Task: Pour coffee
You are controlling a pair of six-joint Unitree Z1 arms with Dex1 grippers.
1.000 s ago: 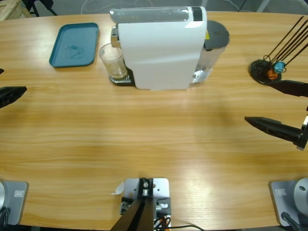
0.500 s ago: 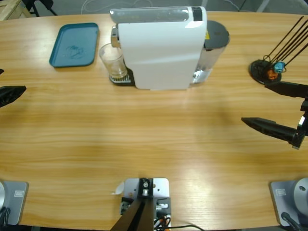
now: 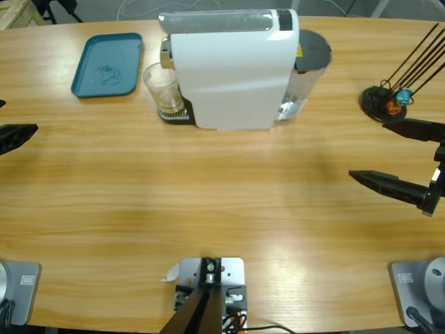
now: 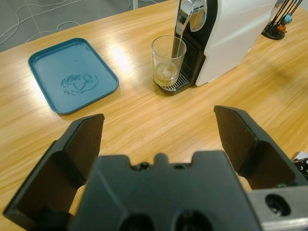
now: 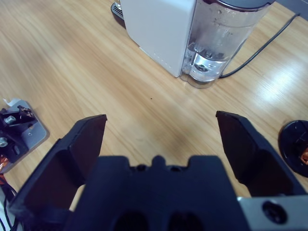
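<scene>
High view: long wooden table (image 3: 222, 202) across the whole frame. Largest on it, a white coffee machine (image 3: 233, 69) at the far middle, with a clear water tank (image 5: 219, 36) at its back end, partly filled, a dark cord trailing away beside it in the right wrist view. Next in size, a teal tray (image 3: 108, 64) lying flat near the far left corner, well apart from the machine, a faint ring of residue at its centre. Then a black round holder (image 3: 381, 103) at the far right, thin black rods rising from it, a blue bit and an orange bit at its base.

Left gripper (image 4: 159, 137) at the left table edge, jaws spread wide, nothing between them, aimed toward tray and machine. Right gripper (image 5: 161, 139) at the right edge, jaws likewise spread wide and empty, hovering over bare wood, pointed at the tank end of the machine.

Smaller: a clear glass tumbler (image 4: 168, 61) upright on the drip grate (image 4: 179, 84), directly under the chrome spout (image 4: 185, 19), touching nothing else. Smallest: the coffee (image 4: 166, 77), a shallow pale amber layer at the bottom of the tumbler, a thin stream visible from spout down into the glass.
</scene>
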